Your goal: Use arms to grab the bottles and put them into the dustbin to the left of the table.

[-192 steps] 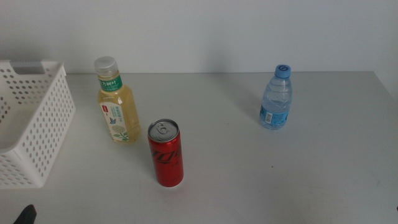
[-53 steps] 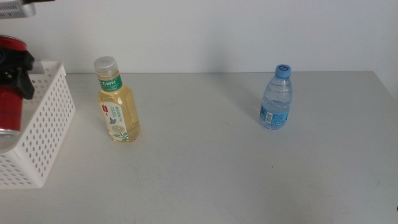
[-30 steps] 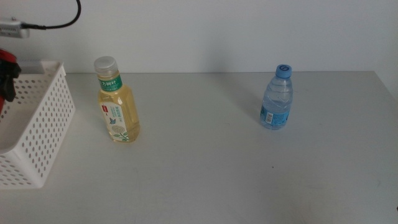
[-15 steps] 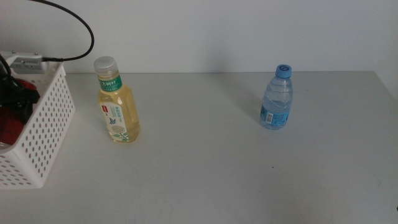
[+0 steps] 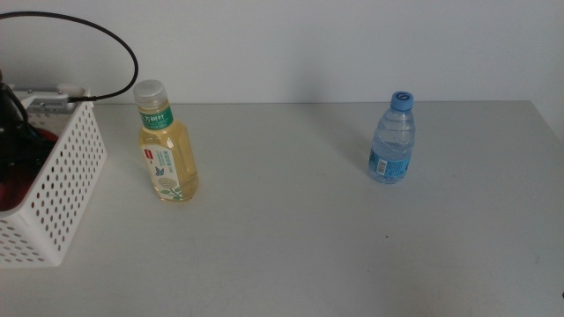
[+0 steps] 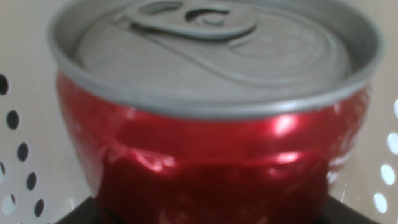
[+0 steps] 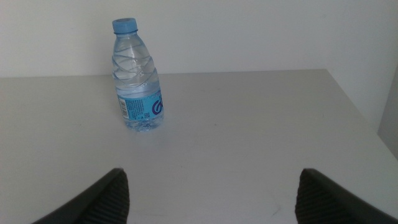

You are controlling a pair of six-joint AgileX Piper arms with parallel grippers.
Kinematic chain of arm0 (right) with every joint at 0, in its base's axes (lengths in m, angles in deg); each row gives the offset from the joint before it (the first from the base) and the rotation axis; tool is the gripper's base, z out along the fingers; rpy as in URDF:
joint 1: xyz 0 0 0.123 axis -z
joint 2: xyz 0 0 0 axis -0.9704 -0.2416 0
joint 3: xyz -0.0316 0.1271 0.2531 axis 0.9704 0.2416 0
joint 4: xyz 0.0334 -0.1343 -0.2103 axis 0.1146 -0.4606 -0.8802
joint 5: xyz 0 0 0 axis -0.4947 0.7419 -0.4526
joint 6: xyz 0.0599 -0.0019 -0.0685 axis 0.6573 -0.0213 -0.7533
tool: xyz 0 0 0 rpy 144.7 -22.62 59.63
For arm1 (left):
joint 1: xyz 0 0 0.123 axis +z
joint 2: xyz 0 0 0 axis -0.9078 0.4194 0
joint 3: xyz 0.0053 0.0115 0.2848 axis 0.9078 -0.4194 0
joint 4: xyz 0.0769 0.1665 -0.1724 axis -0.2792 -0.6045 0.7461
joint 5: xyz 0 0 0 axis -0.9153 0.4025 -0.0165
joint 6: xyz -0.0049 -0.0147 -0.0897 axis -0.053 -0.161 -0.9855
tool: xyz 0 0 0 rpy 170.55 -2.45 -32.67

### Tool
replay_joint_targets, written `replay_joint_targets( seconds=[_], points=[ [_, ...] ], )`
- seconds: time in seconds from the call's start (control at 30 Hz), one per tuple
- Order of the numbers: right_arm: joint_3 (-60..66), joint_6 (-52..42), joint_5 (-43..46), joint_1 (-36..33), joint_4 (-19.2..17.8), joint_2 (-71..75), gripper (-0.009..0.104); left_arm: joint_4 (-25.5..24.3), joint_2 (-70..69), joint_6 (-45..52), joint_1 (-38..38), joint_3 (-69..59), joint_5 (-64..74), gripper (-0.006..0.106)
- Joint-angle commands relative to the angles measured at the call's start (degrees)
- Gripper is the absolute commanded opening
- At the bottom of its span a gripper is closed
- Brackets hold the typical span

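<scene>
Left fingers hold the dented can low inside the bin; releasing looks next. Right fingers wait spread wide.

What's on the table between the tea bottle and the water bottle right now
Nothing: the middle view shows only bare table between the tea bottle and the water bottle.

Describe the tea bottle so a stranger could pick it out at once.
Start at the white perforated basket at the table's left edge. Just right of it stands the tea bottle, upright. Its pale-yellow liquid and whitish cap distinguish it from the clear, blue-capped water bottle far right.
</scene>
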Motion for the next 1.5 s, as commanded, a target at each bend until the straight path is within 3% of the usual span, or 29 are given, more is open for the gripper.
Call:
replay_joint_targets(
  seconds=[0.0, 0.03, 0.07, 0.23, 0.37, 0.5, 0.63, 0.8, 1.17, 1.47],
  points=[
    [-0.58, -0.23, 4.57, 0.29, -0.70, 1.32, 0.094, -0.25, -4.05, -0.81, -0.01, 2.05, 5.40, 0.039],
    [-0.58, -0.23, 4.57, 0.29, -0.70, 1.32, 0.094, -0.20, -4.05, -0.81, -0.01, 2.05, 5.40, 0.049],
    [-0.58, -0.23, 4.57, 0.29, -0.70, 1.32, 0.094, -0.20, -4.22, -0.81, -0.01, 2.05, 5.50, 0.073],
    [-0.58, -0.23, 4.57, 0.29, -0.70, 1.32, 0.094, -0.32, -7.36, -3.99, -0.01, 2.05, 5.50, 0.088],
    [-0.58, -0.23, 4.57, 0.29, -0.70, 1.32, 0.094, 0.00, -11.82, -6.77, -0.08, 2.05, 5.50, 0.089],
    [-0.58, -0.23, 4.57, 0.29, -0.70, 1.32, 0.094, 3.46, -18.52, -7.56, -2.98, 1.38, 5.50, 0.089],
    [-0.58, -0.23, 4.57, 0.29, -0.70, 1.32, 0.094, 0.14, -25.16, -12.75, -8.36, 1.13, 5.42, 0.087],
    [-0.58, -0.23, 4.57, 0.29, -0.70, 1.32, 0.094, -0.65, -35.28, -14.88, -16.66, -5.33, -1.36, 0.087],
    [-0.58, -0.23, 4.57, 0.29, -0.70, 1.32, 0.094, -1.02, -57.54, -20.54, -32.18, -39.02, -38.31, 0.087],
    [-0.58, -0.23, 4.57, 0.29, -0.70, 1.32, 0.094, 2.89, -66.25, -21.44, -34.26, -68.06, -74.39, 0.087]
  ],
)
